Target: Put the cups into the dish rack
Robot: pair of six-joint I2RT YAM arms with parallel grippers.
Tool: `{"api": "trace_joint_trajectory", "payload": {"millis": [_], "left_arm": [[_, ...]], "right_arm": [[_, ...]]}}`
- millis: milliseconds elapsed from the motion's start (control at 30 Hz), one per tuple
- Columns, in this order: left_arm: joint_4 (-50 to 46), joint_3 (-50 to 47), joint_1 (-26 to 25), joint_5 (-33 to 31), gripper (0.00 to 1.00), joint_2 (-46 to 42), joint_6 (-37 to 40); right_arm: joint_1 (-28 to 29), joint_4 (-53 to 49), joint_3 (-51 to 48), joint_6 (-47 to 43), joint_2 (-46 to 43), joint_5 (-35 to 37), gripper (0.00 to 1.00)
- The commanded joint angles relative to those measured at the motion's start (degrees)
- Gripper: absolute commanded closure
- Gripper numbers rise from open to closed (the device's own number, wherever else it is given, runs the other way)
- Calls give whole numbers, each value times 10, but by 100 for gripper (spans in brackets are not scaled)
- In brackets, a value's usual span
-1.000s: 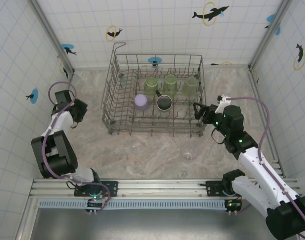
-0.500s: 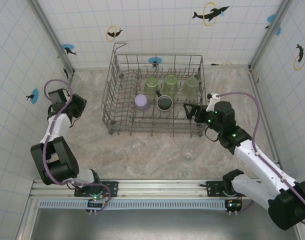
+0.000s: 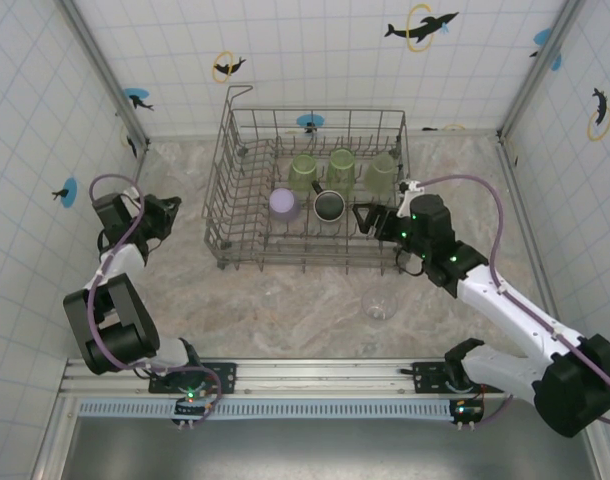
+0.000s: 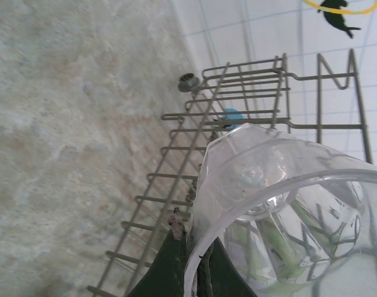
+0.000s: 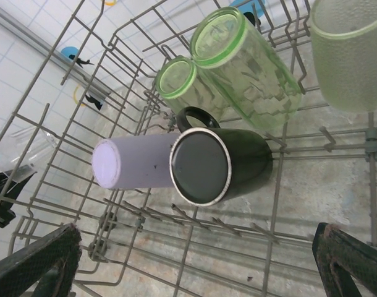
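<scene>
So the tabletop (image 3: pixel 315 330) is beige, marbled stone-looking stuff, boxed in by white grid-tiled walls (image 3: pixel 315 50) with dolphin stickers (image 3: pixel 420 25) in yellow rings.

The rack (image 3: pixel 235 200) sits toward the far middle, long axis running left to right, with its raised loop (image 3: pixel 240 95) at the far left corner.

Cup count is seven. Three green tumblers (image 3: pixel 341 163) stand in a row along the far right part of the rack, on end, and they look bottoms-up. One lavender tumbler (image 3: pixel 283 203) and one black mug (image 3: pixel 329 205) sit side by side just nearer, the mug's handle pointing far-left.

Then two clear ones. The loose glass (image 3: pixel 379 303) is on the tabletop, near the rack's near right corner but apart from it. The held glass (image 4: pixel 281 204) is pinched at the rim by the closed left pincer (image 3: pixel 168 212), left of the rack, with its bottom aimed at the rack.

The right pincer (image 3: pixel 365 220) hangs over the rack's right end, spread wide, holding nothing.
</scene>
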Motion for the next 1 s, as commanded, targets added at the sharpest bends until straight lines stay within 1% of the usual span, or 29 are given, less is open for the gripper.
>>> {"api": "trace_joint_trajectory", "payload": {"millis": [0,133,167,367,500,567,700,800,967], "left_arm": [[103,-1,6,49,100,-22,-38],[149,-8,6,63,100,-27,-58],[166,-10,6,67,100,-27,-68],[273,-13,7,102,100,-19,-129],[305,-10,3,115,100,-19,-132],[319,-6,-5,127,100,-19,-132],[312,10,-34,138,100,-21,-112],[265,34,-55,131,100,-23,-81],[246,64,-82,129,100,-23,-75]], "right_arm": [[12,25,37,9,24,9,0],[21,37,57,9,60,-5,0],[22,58,62,9,70,-10,0],[23,72,101,2,118,-53,0],[24,91,111,-8,138,-71,0],[23,118,110,-13,144,-91,0],[23,151,125,-15,161,-129,0],[22,154,147,-17,178,-153,0],[20,189,163,3,197,-191,0]]}}
